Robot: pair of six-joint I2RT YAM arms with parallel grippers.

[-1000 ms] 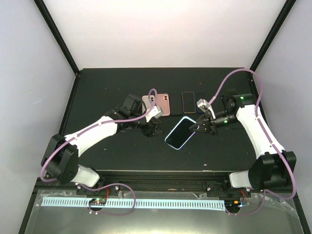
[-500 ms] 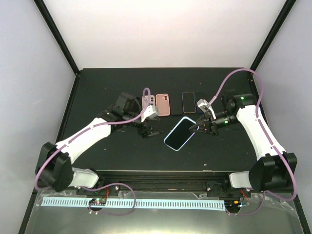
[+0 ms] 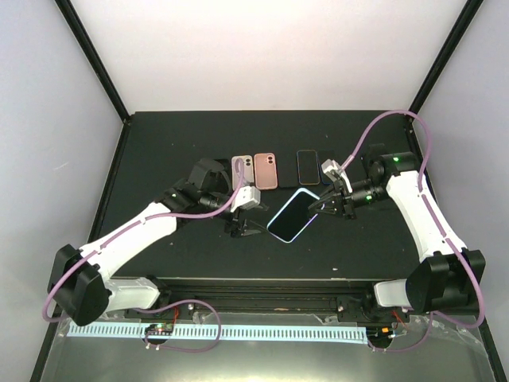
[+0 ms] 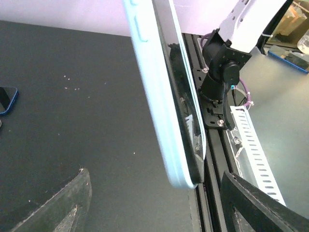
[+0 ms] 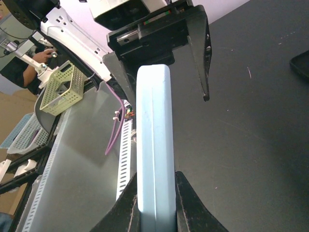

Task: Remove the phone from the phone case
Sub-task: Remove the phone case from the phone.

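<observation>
- While the left tool (image 3: 248, 229) waits with its jaws apart, just beside the near-left end of the phone case (image 4: 159, 96), treat that end as ungripped.
- Note that the phone (image 3: 293, 213) sits inside the case, tilted above the table (image 3: 159, 143), probably so both ends are reachable.
- Observe the right tool (image 3: 322, 208) clamped on the case's far-right end, which carries its weight.
- Disregard the spare phones (image 3: 266, 170) in the far row.

Your black counter (image 3: 159, 151) carries a short row at its far middle: a pale pink phone (image 3: 241, 167) and a rosier pink phone (image 3: 266, 170) touching, backs up, with a dark phone (image 3: 307, 166) flat, just right of them.
</observation>
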